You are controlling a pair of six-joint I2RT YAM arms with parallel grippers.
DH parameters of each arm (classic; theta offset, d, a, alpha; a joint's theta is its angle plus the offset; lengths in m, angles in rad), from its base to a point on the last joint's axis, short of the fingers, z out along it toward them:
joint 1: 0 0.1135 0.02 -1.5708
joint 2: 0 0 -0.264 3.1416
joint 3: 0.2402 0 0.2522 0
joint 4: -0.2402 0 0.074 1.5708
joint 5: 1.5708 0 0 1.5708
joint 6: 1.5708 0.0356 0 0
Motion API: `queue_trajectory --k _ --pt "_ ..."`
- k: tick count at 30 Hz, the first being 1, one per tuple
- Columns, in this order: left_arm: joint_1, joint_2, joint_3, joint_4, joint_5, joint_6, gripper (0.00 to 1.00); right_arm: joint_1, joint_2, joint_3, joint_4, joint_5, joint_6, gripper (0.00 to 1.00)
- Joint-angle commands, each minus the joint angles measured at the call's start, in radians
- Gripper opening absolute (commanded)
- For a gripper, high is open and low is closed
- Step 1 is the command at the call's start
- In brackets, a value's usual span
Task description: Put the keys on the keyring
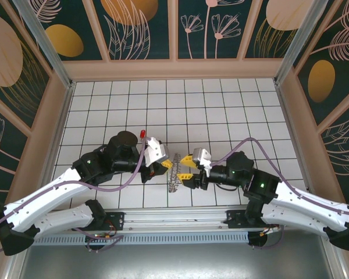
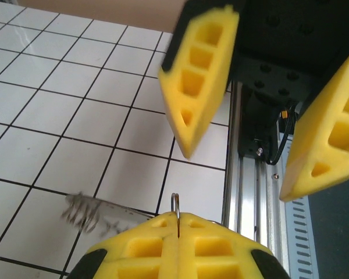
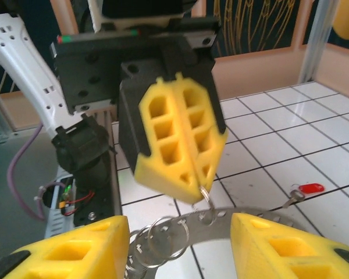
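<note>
1. We see the left gripper [image 3: 193, 185] pinched shut on a thin loop of the keyring [image 3: 224, 216].
2. The right gripper [image 2: 238, 174] stands open astride it.
3. The red key [image 3: 310, 188] lies apart on the tiles [image 3: 267, 157].

No legible text, labels, brand marks, numbers or signs appear on any surface in the three camera views.
</note>
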Motion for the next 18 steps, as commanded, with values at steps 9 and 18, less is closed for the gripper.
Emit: queue_trajectory --k 9,18 --pt "-0.006 0.007 0.022 -0.015 0.049 0.020 0.00 -0.003 0.073 0.034 -0.011 0.056 -0.075 0.47" --pt "-0.007 0.012 0.021 -0.016 0.074 0.022 0.00 -0.003 0.083 0.018 0.023 0.047 -0.090 0.42"
